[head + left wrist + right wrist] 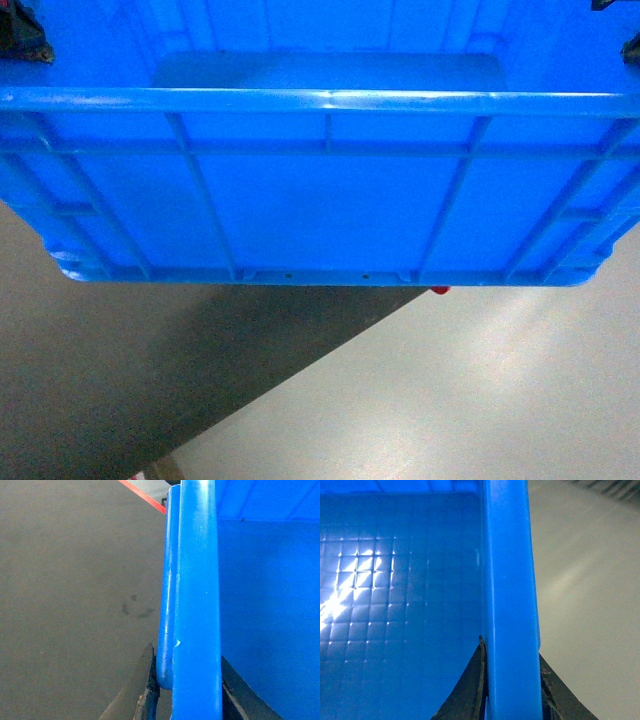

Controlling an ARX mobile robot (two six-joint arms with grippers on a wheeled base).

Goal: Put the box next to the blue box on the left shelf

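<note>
The box (320, 190), rigid, bulky and smooth-walled, likely light while empty, hangs by opposite rims, left claw (187, 690) and right claw (512, 690) each clamped there.

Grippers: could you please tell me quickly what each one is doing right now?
Left gripper: shut on the box rim.
Right gripper: shut on the box rim.

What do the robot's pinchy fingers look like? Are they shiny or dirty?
Not shiny. The left gripper has dark, near-black wedge-shaped fingers with rough, worn edges and pale scuffs. The right gripper matches: dull, dark fingers that taper to a thin tip, with scratched, speckled surfaces. In the head view only small black parts show at the top corners. No cables or markings are visible.
</note>
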